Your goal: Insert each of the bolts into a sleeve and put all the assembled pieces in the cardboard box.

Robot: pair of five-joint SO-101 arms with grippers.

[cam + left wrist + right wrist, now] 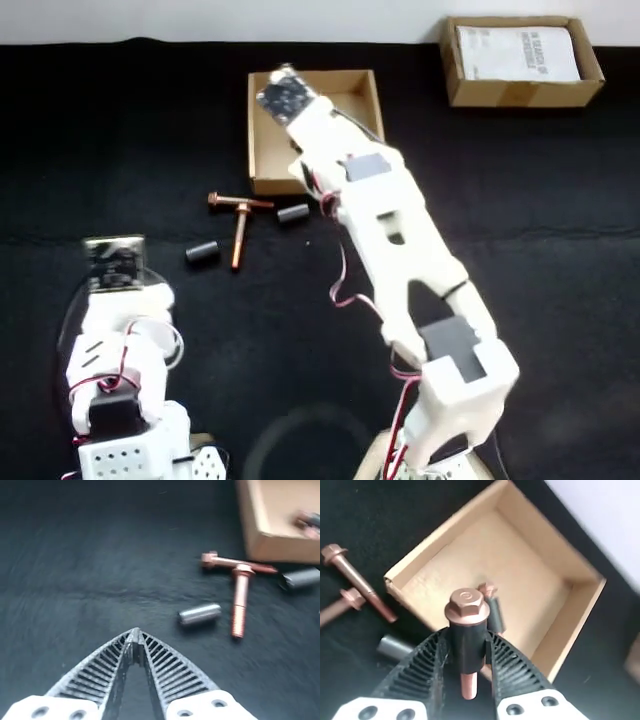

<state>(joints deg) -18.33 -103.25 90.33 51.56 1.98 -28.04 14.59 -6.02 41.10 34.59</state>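
The right gripper is closed partway round the short dark cylindrical sleeve of an assembled piece. Its copper-coloured hex-head bolt runs through the sleeve, head up. The piece hangs above the open brown cardboard box, which sits at 12 o'clock on the black surface. The left gripper is fully closed on nothing, at 8 o'clock on the surface. Two loose copper-coloured bolts lie touching in a T at 7 o'clock from the box. One loose dark sleeve is at 8 o'clock of them and another at 3 o'clock.

These parts look rigid, small and light, but smooth and round, so they are likely to roll or slip. A loose bolt is best pinched across mid-shank. An assembled piece is best held by the sleeve with the head up, since the sleeve would probably slide off if tipped.

The right wrist view shows a second assembled piece lying on the box floor, a spot the arm covers in the high view. The high view adds a second cardboard box holding a white sheet at 1 o'clock
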